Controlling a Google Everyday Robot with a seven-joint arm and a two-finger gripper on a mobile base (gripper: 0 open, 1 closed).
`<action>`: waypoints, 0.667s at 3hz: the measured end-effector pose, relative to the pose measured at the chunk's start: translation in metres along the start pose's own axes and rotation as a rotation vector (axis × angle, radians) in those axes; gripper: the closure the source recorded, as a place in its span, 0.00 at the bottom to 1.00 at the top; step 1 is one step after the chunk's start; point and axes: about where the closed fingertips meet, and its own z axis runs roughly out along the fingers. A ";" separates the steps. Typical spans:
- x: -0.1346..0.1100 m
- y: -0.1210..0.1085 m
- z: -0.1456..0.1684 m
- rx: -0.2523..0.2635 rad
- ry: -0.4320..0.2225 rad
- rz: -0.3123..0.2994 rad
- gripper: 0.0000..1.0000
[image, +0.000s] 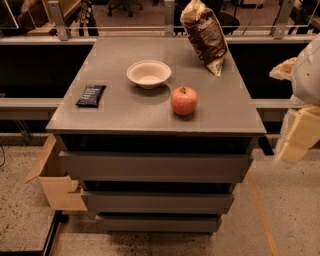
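Note:
A red apple (184, 100) stands on the grey cabinet top (130, 112), right of centre. Behind and to its left sits an empty white bowl (148, 73). A brown chip bag (206, 35) stands tilted at the far right corner. A dark snack bar (91, 95) lies flat near the left edge. My gripper (296, 142) hangs at the right edge of the view, beyond the cabinet's right side and higher than its top, holding nothing I can see. The apple is the thing nearest to it, well apart.
The cabinet has three drawers (155, 167) facing me, stepped out slightly. An open cardboard box (52, 182) rests on the floor at its lower left. A railing (125, 30) and dark benches run behind the cabinet. Speckled floor (280, 220) lies to the right.

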 end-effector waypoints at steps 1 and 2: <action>0.005 0.025 0.020 -0.026 -0.044 -0.021 0.00; 0.006 0.050 0.044 -0.063 -0.086 -0.055 0.00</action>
